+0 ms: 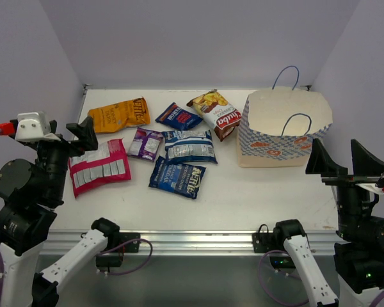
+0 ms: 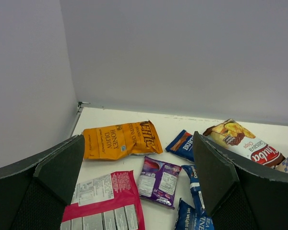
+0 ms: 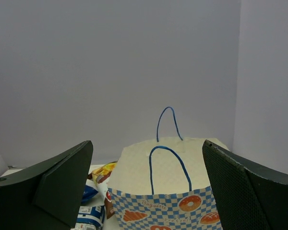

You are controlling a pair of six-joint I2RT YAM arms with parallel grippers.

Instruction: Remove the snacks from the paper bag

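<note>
**Status.** Seven snacks lie on the bench (image 1: 256,192), all outside the bag (image 1: 278,137).

- The orange packet (image 1: 119,114), magenta packet (image 1: 98,166) and purple packet (image 1: 145,142) lie just ahead of the left fingers (image 1: 88,131).
- Beyond these, further from the left fingers, lie two dark blue packets (image 1: 178,116) (image 1: 176,174), a pale blue-white packet (image 1: 189,146) and the chip bag (image 1: 216,113).

The bag stands upright directly ahead of the right fingers (image 1: 320,160), mouth up and handles raised. In the top view no packet shows in its pale interior, though the floor of the bag is not fully visible.

**Fingers.** Both pairs are spread wide and hold nothing. Neither pair touches a packet or the bag.

**Step in hand.** Judged from this layout, removal is at or near completion, with both arms drawn back toward the near edge.

**Next move.** Confirm that the bag is empty. If a packet remains, the right fingers must travel forward and over the rim, then descend between the handles without tipping the light bag. The left fingers may need to steady its near wall.
</note>
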